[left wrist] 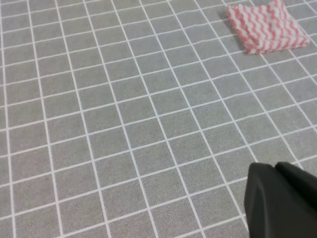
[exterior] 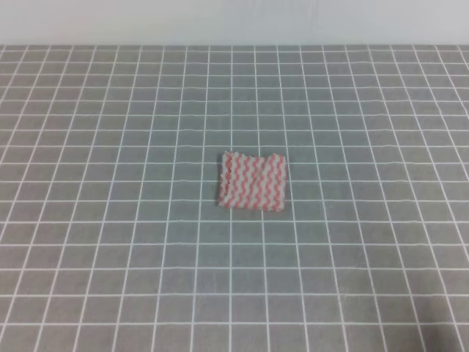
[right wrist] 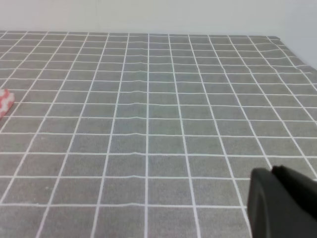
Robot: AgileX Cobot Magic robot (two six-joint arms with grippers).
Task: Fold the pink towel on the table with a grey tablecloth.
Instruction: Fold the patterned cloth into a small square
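We see the pink-and-white zigzag-striped cloth towel [exterior: 252, 181] lying already layered mid-bench on the grey white-gridded tablecloth [exterior: 110, 242], far-right of the left gripper [left wrist: 282, 206], the nearer one; neither gripper's state can be told.

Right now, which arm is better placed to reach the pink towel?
Probably the left. Its wrist camera shows the whole pink towel lying ahead on the grey tablecloth, while the right wrist view catches only its edge at far left.

Lab bench — grid-lined tablecloth [exterior: 110, 257]
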